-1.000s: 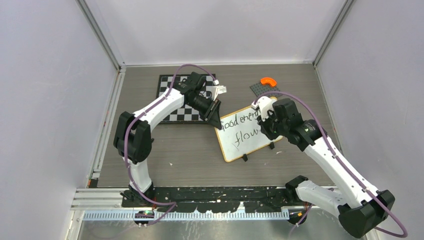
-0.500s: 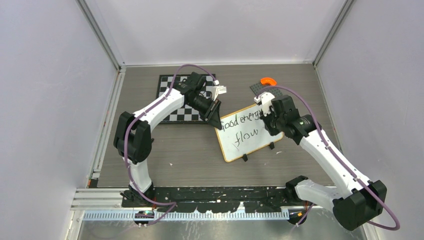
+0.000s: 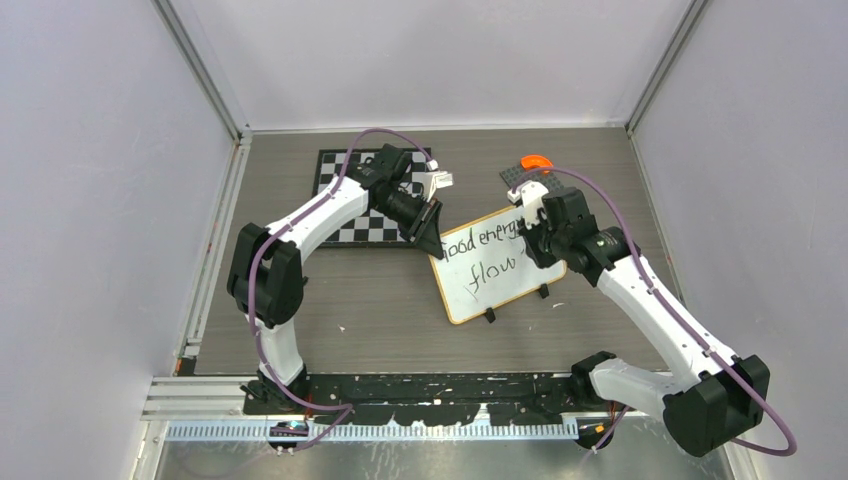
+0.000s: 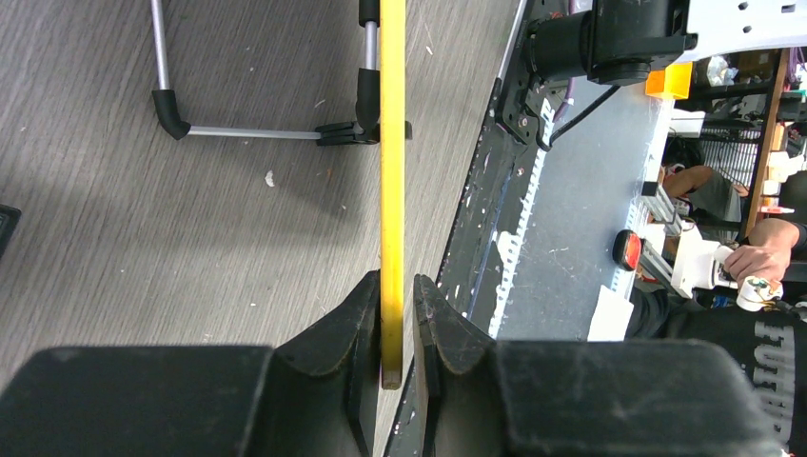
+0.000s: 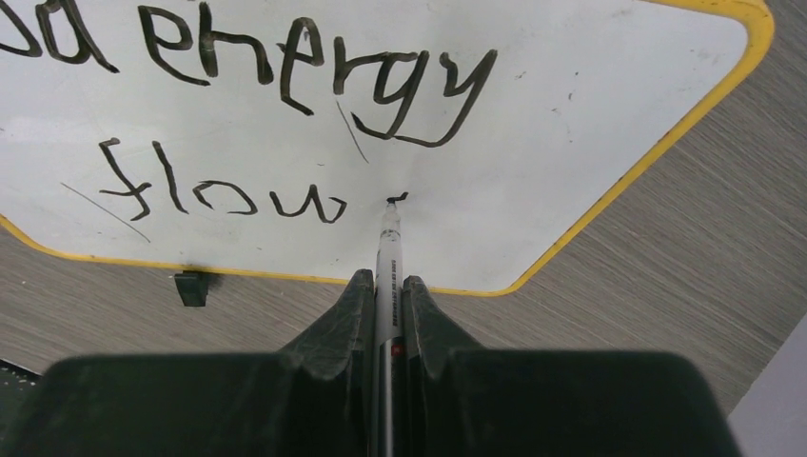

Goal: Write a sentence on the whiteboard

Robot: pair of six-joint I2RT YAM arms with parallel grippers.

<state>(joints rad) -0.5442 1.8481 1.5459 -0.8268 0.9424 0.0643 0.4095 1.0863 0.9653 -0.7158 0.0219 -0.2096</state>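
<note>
Right end effector [image 5: 385, 279] edged outward; whiteboard [image 3: 478, 296] runs lengthwise toward far-right

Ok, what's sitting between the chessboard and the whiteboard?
The left gripper, shut on the yellow edge of the whiteboard; the top camera shows it.

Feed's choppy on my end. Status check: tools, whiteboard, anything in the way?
Left tool shut on whiteboard rim. Right tool shut on marker, tip at a small stroke past "flow". Board reads "Good energy flow". Nothing blocking; chessboard lies alongside.
</note>
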